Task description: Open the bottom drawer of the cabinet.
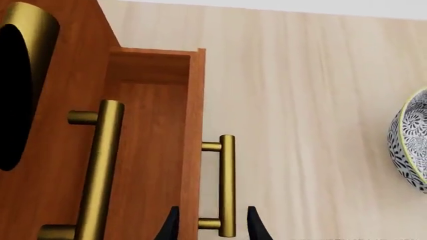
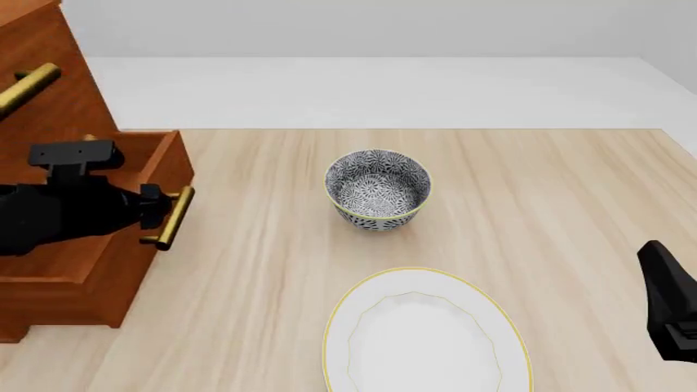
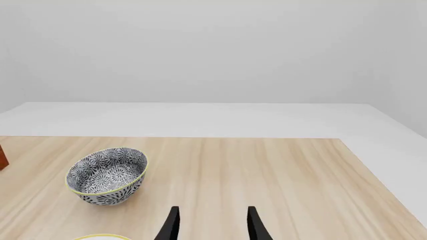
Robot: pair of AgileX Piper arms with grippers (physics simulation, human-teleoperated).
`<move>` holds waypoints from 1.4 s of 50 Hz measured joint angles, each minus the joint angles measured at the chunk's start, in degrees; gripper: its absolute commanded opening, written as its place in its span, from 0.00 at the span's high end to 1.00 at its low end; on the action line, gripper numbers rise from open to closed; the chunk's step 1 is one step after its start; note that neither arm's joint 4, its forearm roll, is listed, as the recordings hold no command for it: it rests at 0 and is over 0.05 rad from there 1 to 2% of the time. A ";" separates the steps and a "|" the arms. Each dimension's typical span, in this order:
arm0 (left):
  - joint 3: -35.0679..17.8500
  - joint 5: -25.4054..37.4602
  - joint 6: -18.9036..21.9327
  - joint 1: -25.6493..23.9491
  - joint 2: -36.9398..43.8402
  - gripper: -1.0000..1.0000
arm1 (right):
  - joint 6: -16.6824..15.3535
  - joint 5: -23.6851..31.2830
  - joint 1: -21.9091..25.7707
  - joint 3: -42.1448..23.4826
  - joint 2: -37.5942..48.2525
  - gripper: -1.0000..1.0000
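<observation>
The cabinet (image 2: 65, 90) stands at the table's left edge, reddish-brown with brass bar handles. Its bottom drawer (image 2: 163, 159) is pulled out toward the table's middle, and its brass handle (image 2: 171, 217) faces right. My left gripper (image 2: 153, 214) is at that handle. In the left wrist view the bottom drawer (image 1: 195, 125) juts out of the cabinet (image 1: 60, 150). There the left gripper (image 1: 212, 226) is open, its fingers either side of the handle (image 1: 227, 180) with a gap on each side. My right gripper (image 3: 212, 225) is open and holds nothing, low at the right edge (image 2: 667, 298).
A patterned bowl (image 2: 378, 192) sits mid-table, right of the drawer, and shows as the bowl (image 3: 107, 175) in the right wrist view. A white plate (image 2: 425, 339) with a yellow rim lies near the front edge. The middle drawer's handle (image 1: 100, 170) is beside the left gripper.
</observation>
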 measured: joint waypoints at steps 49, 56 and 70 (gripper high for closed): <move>-2.26 -1.12 -6.40 -11.59 2.94 0.00 | 0.00 0.00 0.00 0.00 0.00 0.00; -3.21 -1.50 -7.01 -13.78 3.89 0.00 | 0.00 0.00 0.00 0.00 0.00 0.00; -4.47 -1.53 -7.42 -16.34 5.08 0.00 | 0.00 0.00 0.00 0.00 0.00 0.00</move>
